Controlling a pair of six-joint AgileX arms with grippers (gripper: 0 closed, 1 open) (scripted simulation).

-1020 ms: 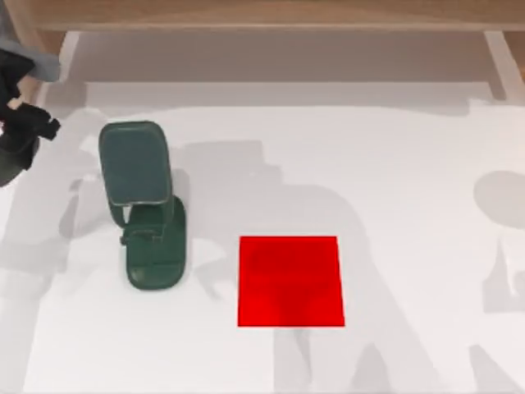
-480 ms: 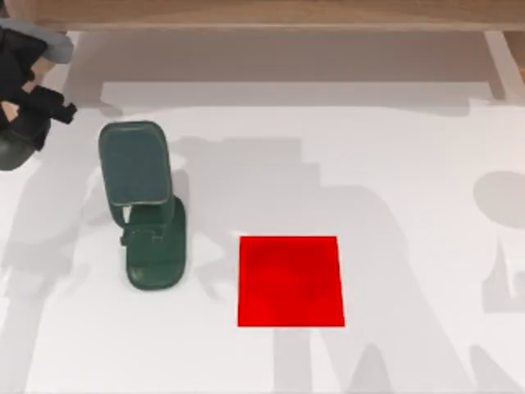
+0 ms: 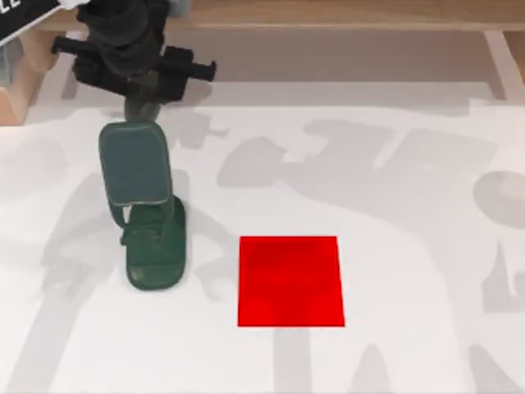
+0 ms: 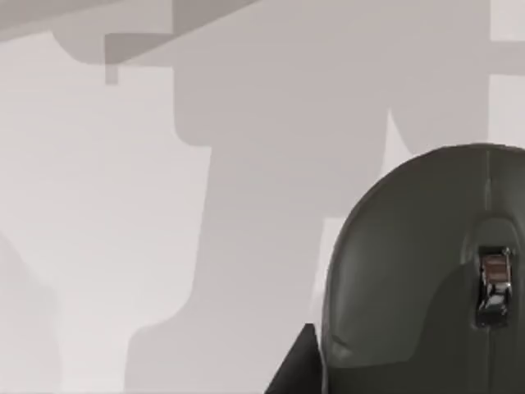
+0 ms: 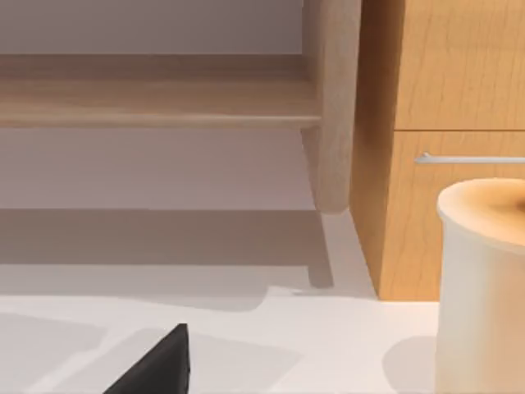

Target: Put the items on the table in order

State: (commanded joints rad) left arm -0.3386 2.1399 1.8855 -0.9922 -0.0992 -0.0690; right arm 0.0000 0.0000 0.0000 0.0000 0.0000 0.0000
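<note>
White bench (image 3: 410, 164), matte, w/ wooden shelf edge (image 3: 328, 12) at back. Left gripper (image 3: 141, 103) carries the mouse (image 4: 426, 271), a smooth dark oval; fingers clamped on it. Phone (image 3: 135, 164) stand sits empty. Next, prob: lower mouse onto flat red square (image 3: 290, 281).

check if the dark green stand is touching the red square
Apart. The top view shows a strip of bare white table between the stand and the red square.
</note>
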